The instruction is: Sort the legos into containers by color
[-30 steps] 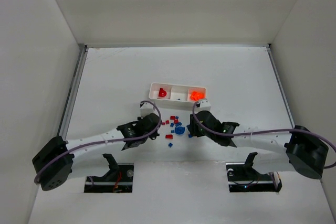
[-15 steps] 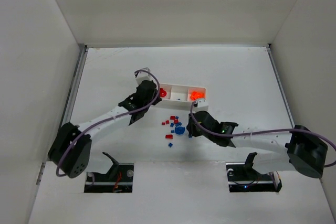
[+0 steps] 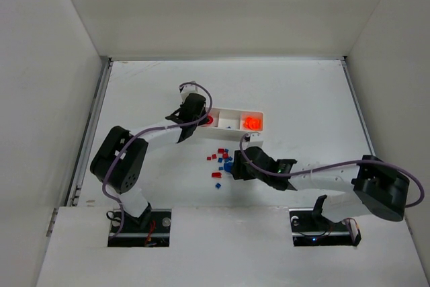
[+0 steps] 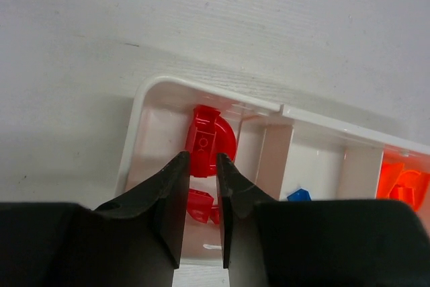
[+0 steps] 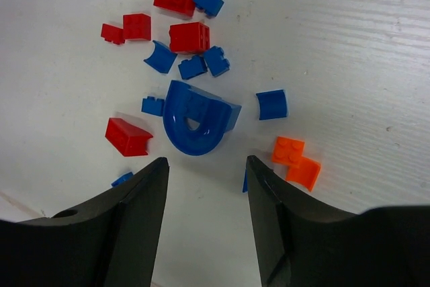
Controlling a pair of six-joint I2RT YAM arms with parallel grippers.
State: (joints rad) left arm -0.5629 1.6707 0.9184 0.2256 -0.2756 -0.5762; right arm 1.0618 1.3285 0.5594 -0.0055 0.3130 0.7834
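Observation:
The long white tray (image 3: 232,109) lies beyond the loose legos (image 3: 220,158). My left gripper (image 3: 193,117) hangs over its left compartment (image 4: 142,126). Its jaws (image 4: 202,162) stand a narrow gap apart with nothing gripped. Below them lie a large rounded red piece (image 4: 211,140) and a small red piece (image 4: 199,205). The middle compartment holds a blue piece (image 4: 299,195), the right one orange pieces (image 4: 403,183). My right gripper (image 3: 234,166) is open and empty (image 5: 207,166), just short of a large blue arch piece (image 5: 195,122).
Around the blue arch lie red bricks (image 5: 188,36), small blue pieces (image 5: 272,104) and two orange pieces (image 5: 289,151) on the white table. White walls enclose the table on three sides; a metal rail (image 3: 94,115) runs along the left edge.
My left arm has swung from beside the loose pile up to the tray's left compartment. My right gripper has crept a little left, toward the blue arch.

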